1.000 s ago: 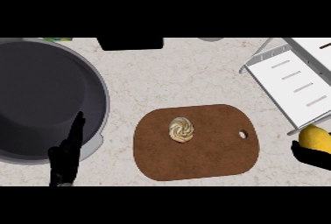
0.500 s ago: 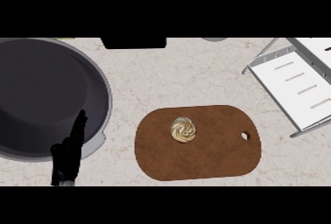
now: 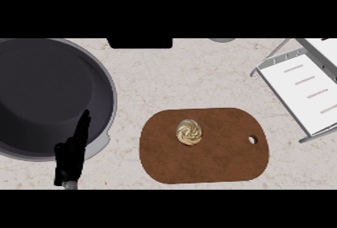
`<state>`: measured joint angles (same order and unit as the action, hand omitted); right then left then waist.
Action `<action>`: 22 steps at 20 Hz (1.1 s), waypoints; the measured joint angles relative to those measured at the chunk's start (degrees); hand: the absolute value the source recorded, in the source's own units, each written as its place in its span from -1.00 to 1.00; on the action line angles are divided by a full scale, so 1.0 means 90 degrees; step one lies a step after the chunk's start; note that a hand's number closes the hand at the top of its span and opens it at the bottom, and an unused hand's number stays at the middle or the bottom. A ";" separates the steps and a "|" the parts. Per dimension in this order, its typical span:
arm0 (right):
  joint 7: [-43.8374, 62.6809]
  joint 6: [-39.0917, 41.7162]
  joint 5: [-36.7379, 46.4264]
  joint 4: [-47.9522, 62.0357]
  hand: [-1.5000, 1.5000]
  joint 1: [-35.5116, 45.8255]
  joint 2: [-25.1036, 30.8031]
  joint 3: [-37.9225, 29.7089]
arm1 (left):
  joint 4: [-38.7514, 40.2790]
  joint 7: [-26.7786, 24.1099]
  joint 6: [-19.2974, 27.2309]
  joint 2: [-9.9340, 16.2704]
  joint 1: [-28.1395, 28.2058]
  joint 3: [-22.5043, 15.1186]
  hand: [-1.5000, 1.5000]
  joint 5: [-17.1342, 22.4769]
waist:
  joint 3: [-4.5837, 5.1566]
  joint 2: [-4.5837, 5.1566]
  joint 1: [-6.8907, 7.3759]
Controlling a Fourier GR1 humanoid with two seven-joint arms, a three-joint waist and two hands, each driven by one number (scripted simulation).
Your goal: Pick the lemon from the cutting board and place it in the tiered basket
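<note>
Surface (image 3: 197,75): a pale, speckled stone top that fills the view. Everything sits on it.

Big pot (image 3: 46,95): a wide, dark grey round pot at the left. It takes up most of that side, and its pale rim shows along the right and bottom.

Tiered basket (image 3: 306,89): a white wire basket with flat white trays, at the top right. It runs off the right edge, so only part shows. I see nothing yellow in the part that shows.

Cutting board (image 3: 205,144): a brown board with round corners, low in the middle. It has a small hole near its right end. It lies between the big pot and the tiered basket, and touches neither.

Left hand (image 3: 71,153): a black hand at the lower left, over the bottom edge of the big pot. Its fingers (image 3: 84,124) are straight, held close together and pointing up. They hold nothing.

Dark shape (image 3: 139,42): a flat black thing at the top edge, cut off by the view. I cannot tell what it is.

Swirly thing (image 3: 189,132): a small round tan thing with a swirl on top. It sits on the left half of the cutting board.

Lemon: I cannot see it anywhere, not on the cutting board and not in the tiered basket.

Right hand: it does not show.
</note>
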<state>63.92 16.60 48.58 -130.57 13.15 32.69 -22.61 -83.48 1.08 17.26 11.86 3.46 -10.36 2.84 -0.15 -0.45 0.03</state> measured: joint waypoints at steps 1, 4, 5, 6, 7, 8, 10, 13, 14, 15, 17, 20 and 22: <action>-0.0029 0.0034 -0.0010 0.0137 1.00 0.0127 0.0013 -0.0046 | 0.0015 -0.0058 -0.0036 0.0001 0.0008 0.0015 0.00 0.0011 | 0.0000 0.0004 0.0013; -0.0108 0.0184 -0.0099 0.0728 1.00 0.0702 0.0245 -0.0231 | 0.0012 -0.0100 -0.0022 -0.0052 -0.0003 -0.0022 0.00 -0.0052 | 0.0000 0.0016 0.0060; -0.0142 0.0212 -0.0090 0.0987 1.00 0.0894 0.0310 -0.0259 | 0.0019 -0.0069 -0.0047 -0.0043 -0.0032 -0.0018 0.00 -0.0052 | 0.0001 0.0023 0.0077; -0.0185 0.0227 -0.0088 0.1241 1.00 0.1053 0.0353 -0.0311 | 0.0055 -0.0104 -0.0059 -0.0054 -0.0046 -0.0017 0.00 -0.0062 | -0.0002 0.0026 0.0085; -0.0234 0.0255 -0.0098 0.1496 1.00 0.1220 0.0413 -0.0346 | 0.0050 -0.0106 -0.0091 -0.0053 -0.0046 0.0000 0.00 -0.0037 | -0.0003 0.0028 0.0094; -0.0290 0.0259 -0.0081 0.1751 1.00 0.1343 0.0442 -0.0367 | 0.0040 -0.0063 -0.0101 -0.0059 -0.0063 -0.0013 0.00 -0.0049 | -0.0004 0.0030 0.0098; -0.0423 0.0256 -0.0081 0.2296 1.00 0.1620 0.0532 -0.0430 | 0.0085 -0.0094 -0.0082 -0.0099 -0.0092 -0.0008 0.00 -0.0087 | -0.0010 0.0032 0.0102; -0.0604 0.0249 -0.0081 0.2966 1.00 0.1947 0.0584 -0.0417 | 0.0074 -0.0124 -0.0120 -0.0087 -0.0057 0.0003 0.00 -0.0127 | -0.0012 0.0030 0.0102; -0.0676 0.0261 -0.0100 0.3118 1.00 0.1981 0.0593 -0.0415 | 0.0004 -0.0086 -0.0113 -0.0084 -0.0009 0.0004 0.00 -0.0139 | -0.0012 0.0030 0.0095; -0.0745 0.0221 -0.0065 0.3331 1.00 0.2043 0.0579 -0.0374 | 0.0030 -0.0134 -0.0114 -0.0092 -0.0003 0.0021 0.00 -0.0155 | -0.0013 0.0030 0.0093; -0.0869 0.0130 0.0014 0.3754 1.00 0.2192 0.0559 -0.0286 | 0.0144 -0.0189 -0.0139 -0.0161 -0.0086 0.0045 0.00 -0.0138 | -0.0027 0.0022 0.0094; -0.1070 -0.0111 0.0112 0.4349 1.00 0.2335 0.0480 -0.0193 | 0.0090 -0.0200 -0.0130 -0.0177 -0.0021 0.0068 0.00 -0.0174 | -0.0026 0.0027 0.0098; -0.1153 -0.0319 0.0257 0.4788 1.00 0.2449 0.0435 -0.0091 | 0.0117 -0.0155 -0.0156 -0.0204 -0.0073 0.0080 0.00 -0.0171 | -0.0028 0.0027 0.0103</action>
<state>53.55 13.73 50.90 -87.47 35.19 36.60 -23.43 -82.43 -0.31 15.85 10.03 2.80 -9.64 1.30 -0.40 -0.21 0.95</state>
